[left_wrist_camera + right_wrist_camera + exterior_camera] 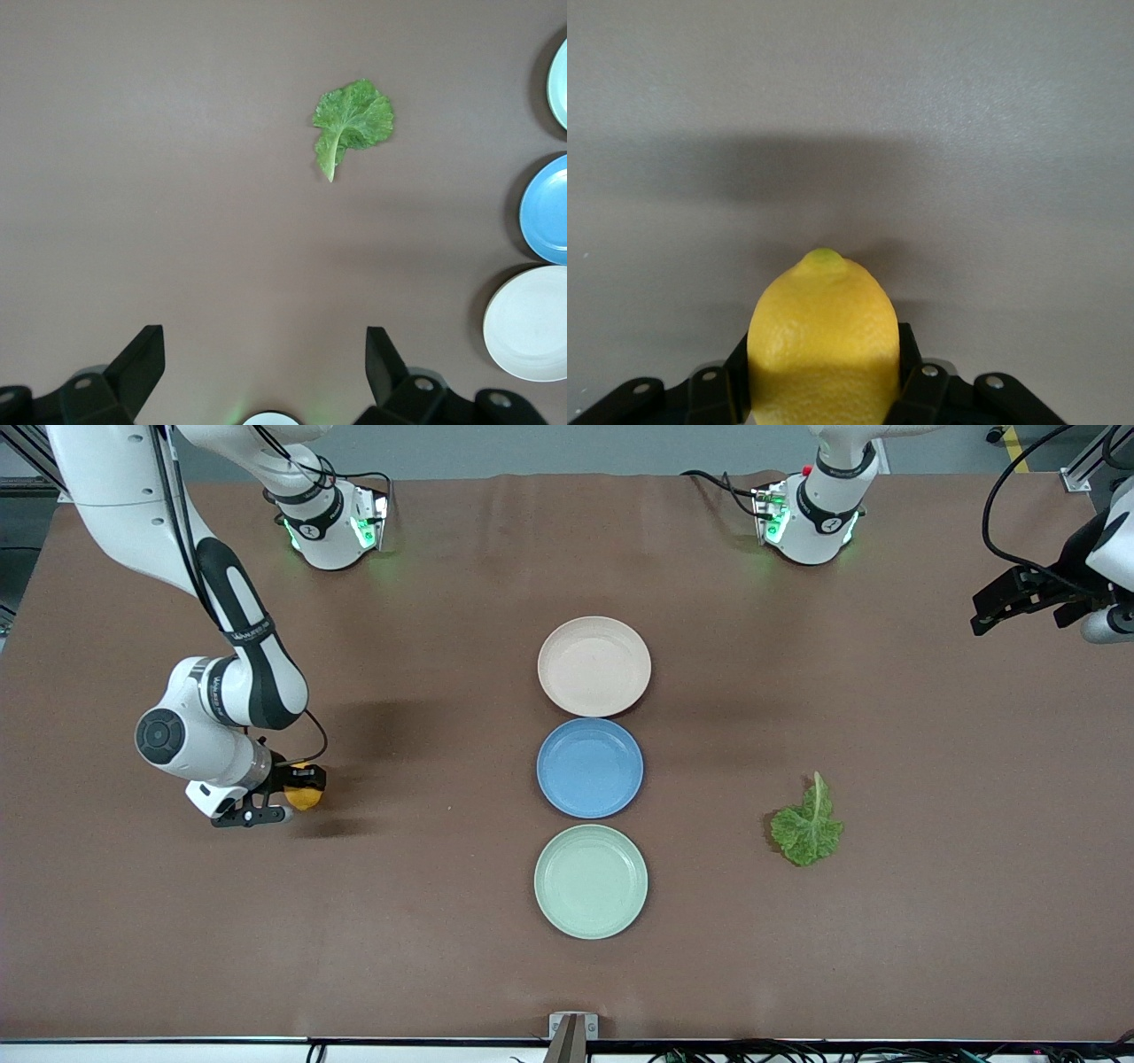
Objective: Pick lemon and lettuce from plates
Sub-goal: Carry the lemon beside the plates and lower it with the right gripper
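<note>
My right gripper (285, 802) has its jaws clamped on the lemon (304, 796), low over bare worktop (443, 939) toward the right arm's end, well apart from the plates (594, 665). The lettuce (807, 826) lies flat on the worktop toward the left arm's end. My left gripper (264, 359) waits high, jaws apart. All three plates are bare, so I judge this the set-down step: lower, then release gently so the lemon doesn't roll.

The lemon (306, 797), yellow with a greenish pointed tip, is at the middle left of the front view, clamped between dark fingers. The lettuce (807, 828), a crinkled green leaf with a pale stem, lies flat on the table at the right. The beige-pink plate (554, 691) sits at centre, the mint plate (554, 912) lower down; both are bare.
</note>
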`<action>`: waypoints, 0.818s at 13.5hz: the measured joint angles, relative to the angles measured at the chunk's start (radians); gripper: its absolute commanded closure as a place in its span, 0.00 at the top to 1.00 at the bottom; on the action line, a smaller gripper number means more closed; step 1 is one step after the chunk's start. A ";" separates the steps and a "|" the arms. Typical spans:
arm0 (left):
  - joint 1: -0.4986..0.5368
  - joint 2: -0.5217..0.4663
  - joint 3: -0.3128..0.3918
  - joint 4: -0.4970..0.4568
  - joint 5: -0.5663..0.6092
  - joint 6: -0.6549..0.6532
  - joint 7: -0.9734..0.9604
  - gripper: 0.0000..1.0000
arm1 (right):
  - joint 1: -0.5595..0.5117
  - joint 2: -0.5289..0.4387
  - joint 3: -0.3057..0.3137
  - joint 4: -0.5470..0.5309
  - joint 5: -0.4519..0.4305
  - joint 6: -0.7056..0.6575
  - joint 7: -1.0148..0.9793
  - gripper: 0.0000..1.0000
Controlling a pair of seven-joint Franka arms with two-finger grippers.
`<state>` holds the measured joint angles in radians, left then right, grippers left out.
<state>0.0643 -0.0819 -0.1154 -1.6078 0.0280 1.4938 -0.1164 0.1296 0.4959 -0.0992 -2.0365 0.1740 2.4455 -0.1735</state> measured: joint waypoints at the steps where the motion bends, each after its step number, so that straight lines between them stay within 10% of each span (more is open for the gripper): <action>1: 0.001 0.000 0.000 0.000 0.000 0.001 0.000 1.00 | 0.000 0.006 0.003 0.002 0.008 0.005 0.000 0.11; 4: 0.001 0.000 0.001 0.000 0.000 0.001 0.000 1.00 | 0.002 0.010 0.011 0.008 0.044 0.008 -0.002 0.18; 5: 0.002 0.000 0.001 0.000 0.000 0.002 0.000 1.00 | 0.002 0.011 0.012 0.010 0.047 0.008 -0.002 0.34; 6: 0.002 0.000 0.001 0.000 0.000 0.004 0.000 1.00 | 0.002 0.011 0.012 0.012 0.050 0.008 -0.002 0.77; 7: 0.002 0.000 0.001 0.001 0.000 0.006 0.000 1.00 | 0.002 0.011 0.012 0.013 0.052 0.008 -0.002 1.00; 11: 0.012 0.000 0.008 0.003 0.000 0.007 0.000 1.00 | 0.001 0.011 0.011 0.034 0.058 0.000 -0.002 1.00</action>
<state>0.0768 -0.0823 -0.1077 -1.6044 0.0280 1.5005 -0.1165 0.1309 0.5071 -0.0880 -2.0030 0.2318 2.4458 -0.1754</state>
